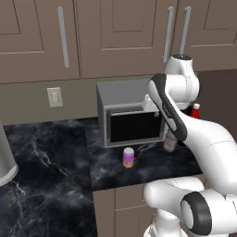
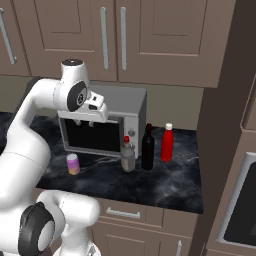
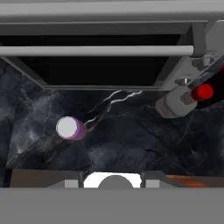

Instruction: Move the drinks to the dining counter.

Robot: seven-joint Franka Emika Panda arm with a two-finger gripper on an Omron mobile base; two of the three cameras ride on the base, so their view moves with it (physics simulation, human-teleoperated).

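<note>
Four drinks stand on the black marble counter (image 2: 165, 187) by the microwave. The pink-purple can (image 2: 73, 164) (image 1: 128, 157) (image 3: 70, 128) stands alone in front of the microwave door. Right of it are the squat clear red-capped bottle (image 2: 128, 155) (image 3: 181, 101), the tall dark wine bottle (image 2: 147, 147) and the slim red bottle (image 2: 167, 143) (image 1: 195, 111). My gripper (image 2: 84, 123) (image 3: 111, 175) hangs high before the microwave's upper edge and points down. Its fingers are apart with nothing between them. It is above and slightly right of the can. The dining counter is out of view.
The grey microwave (image 2: 102, 125) stands against the wall under brown upper cabinets (image 2: 150, 35). A tall brown panel (image 2: 220, 125) closes the counter's right end. In the left base view, more black marble (image 1: 41, 176) stretches left, with a grey vessel (image 1: 4, 159) at the edge.
</note>
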